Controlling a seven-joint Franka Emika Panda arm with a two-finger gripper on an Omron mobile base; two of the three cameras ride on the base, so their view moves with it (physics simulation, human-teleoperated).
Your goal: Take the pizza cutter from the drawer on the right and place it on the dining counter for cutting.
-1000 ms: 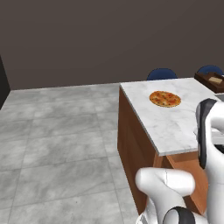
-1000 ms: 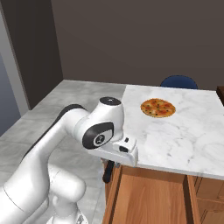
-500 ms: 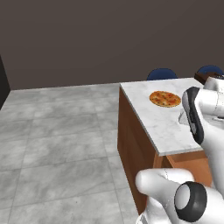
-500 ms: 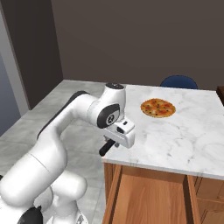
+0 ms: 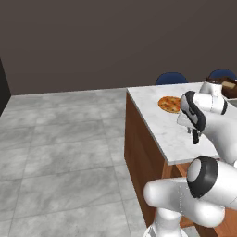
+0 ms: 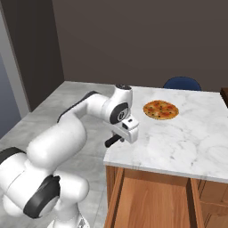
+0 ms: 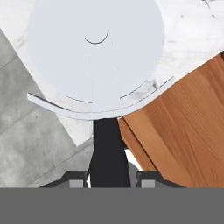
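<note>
Hand view, frame centre: the fingers [image 7: 109, 178] are clamping the pizza cutter [image 7: 96, 57] by its dark handle, above the marble surface [image 7: 192, 26].

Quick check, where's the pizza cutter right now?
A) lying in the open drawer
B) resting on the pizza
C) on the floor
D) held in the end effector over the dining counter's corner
D: the end effector is shut on the pizza cutter by its dark handle, wheel over the dining counter corner, above the open drawer.
</note>
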